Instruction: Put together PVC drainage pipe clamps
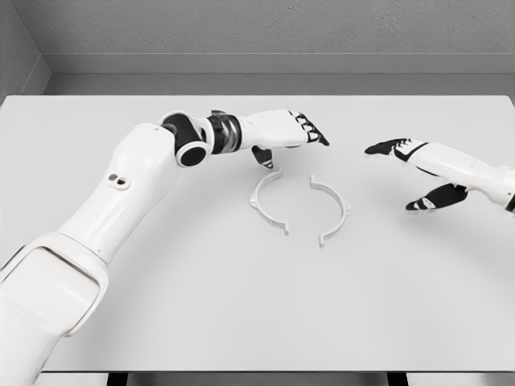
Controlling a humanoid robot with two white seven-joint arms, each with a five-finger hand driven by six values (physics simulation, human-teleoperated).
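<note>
Two white half-ring clamp pieces lie on the white table (241, 322), facing each other with a gap between. The left clamp half (265, 203) curves open toward the right. The right clamp half (332, 211) curves open toward the left. My left hand (294, 133) hovers just behind the left half, fingers stretched out flat, thumb hanging down near the piece's upper end, holding nothing. My right hand (406, 165) is to the right of the right half, apart from it, fingers extended and thumb spread low.
The left arm (121, 201) stretches diagonally across the table's left side from the lower left corner. A grey wall (257, 32) stands behind the table's far edge.
</note>
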